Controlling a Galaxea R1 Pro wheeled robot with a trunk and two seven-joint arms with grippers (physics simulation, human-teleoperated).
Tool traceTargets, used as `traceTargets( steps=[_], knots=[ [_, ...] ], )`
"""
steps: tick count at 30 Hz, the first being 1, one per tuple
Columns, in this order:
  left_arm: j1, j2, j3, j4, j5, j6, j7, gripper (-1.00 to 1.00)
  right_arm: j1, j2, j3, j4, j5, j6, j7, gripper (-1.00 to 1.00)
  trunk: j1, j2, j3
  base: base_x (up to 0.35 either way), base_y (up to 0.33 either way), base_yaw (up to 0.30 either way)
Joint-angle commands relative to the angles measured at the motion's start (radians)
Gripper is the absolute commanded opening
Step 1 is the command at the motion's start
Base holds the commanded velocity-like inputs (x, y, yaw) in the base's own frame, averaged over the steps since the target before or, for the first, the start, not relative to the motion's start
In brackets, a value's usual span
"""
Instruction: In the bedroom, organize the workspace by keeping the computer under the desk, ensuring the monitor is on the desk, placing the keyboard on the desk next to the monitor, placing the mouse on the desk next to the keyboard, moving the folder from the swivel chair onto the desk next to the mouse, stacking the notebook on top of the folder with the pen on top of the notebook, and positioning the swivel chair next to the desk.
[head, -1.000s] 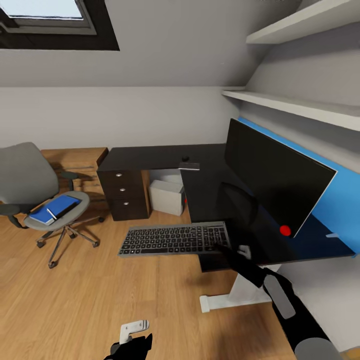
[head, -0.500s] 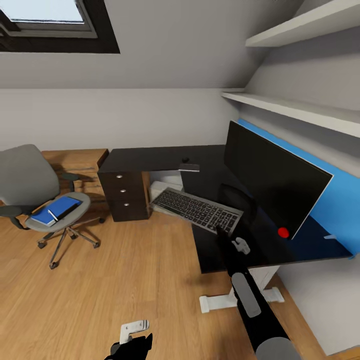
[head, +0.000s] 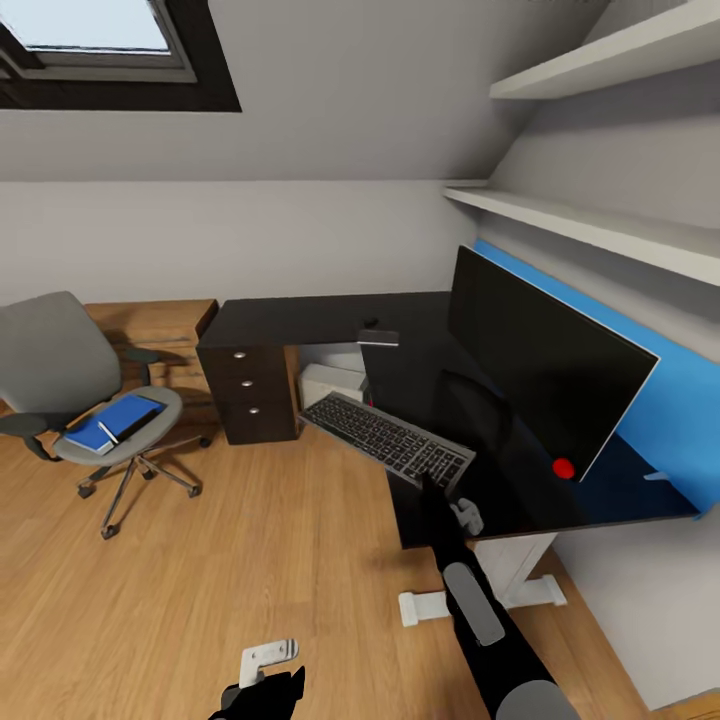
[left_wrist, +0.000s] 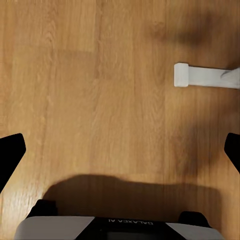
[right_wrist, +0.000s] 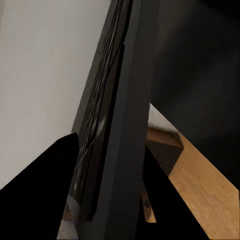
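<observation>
One claw, the right (head: 432, 478), is clenched on the keyboard's (head: 390, 437) near end, holding it half over the surface (head: 420, 380) edge beside the monitor (head: 545, 360) to set it down, while the left claw (left_wrist: 120, 150) hangs released above the floor (left_wrist: 100, 90).

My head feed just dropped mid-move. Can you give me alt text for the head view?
The right gripper holds the keyboard by its near end, tilted, half over the desk edge in front of the monitor. At left, the swivel chair carries the folder and notebook; the computer sits under the desk.
</observation>
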Motion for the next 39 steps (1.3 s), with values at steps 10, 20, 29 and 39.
traceTargets(
  steps=[10,20,29,39],
  knots=[
    [-0.001,0.0,-0.002,-0.002,0.011,0.003,0.009,1.0,-0.001,0.0,0.007,0.008,-0.073,-0.051,0.063,-1.0,-0.038,0.069,0.03,0.0,0.0,0.0],
    [0.0,-0.001,-0.004,0.004,0.011,0.002,0.009,1.0,-0.001,0.0,0.051,0.054,0.011,-0.308,0.035,-1.0,-0.077,0.139,0.062,0.0,0.0,0.0],
    [-0.001,0.0,-0.004,0.005,0.01,0.002,0.009,1.0,-0.001,0.0,0.177,0.057,0.008,-0.317,0.059,-1.0,-0.084,0.153,0.068,0.0,0.0,0.0],
    [-0.001,0.0,-0.005,0.005,0.01,0.001,0.008,1.0,0.001,0.0,0.185,0.057,0.004,-0.326,0.059,-1.0,-0.084,0.153,0.068,0.0,0.0,0.0]
  ],
)
